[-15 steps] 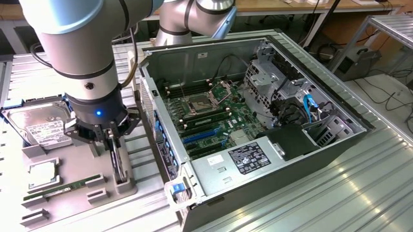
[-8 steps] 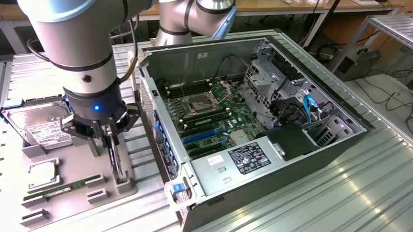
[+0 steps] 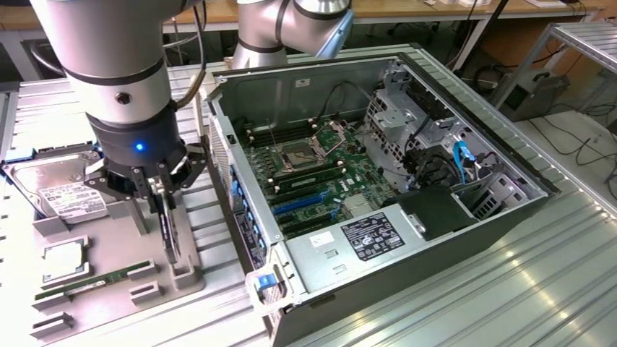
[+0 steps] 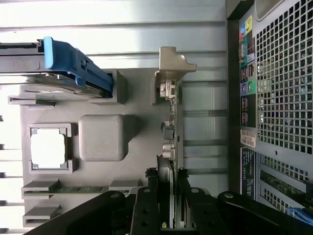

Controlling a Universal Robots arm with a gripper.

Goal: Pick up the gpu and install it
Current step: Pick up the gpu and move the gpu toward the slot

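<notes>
the claw (image 3: 161,194) is clenched on the gpu (image 3: 170,235), which stands on edge in its slot in the grey holder tray (image 3: 115,242) on the tabletop (image 3: 501,289), just beside the open computer case (image 3: 289,94). a hard drive (image 3: 58,189) and a green memory stick (image 3: 87,283) sit in the same tray.

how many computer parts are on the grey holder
4: hard drive farthest in the exterior view, cpu nearer, memory stick nearest, gpu on edge beside the computer case, in the tool. None looks hidden.
</notes>
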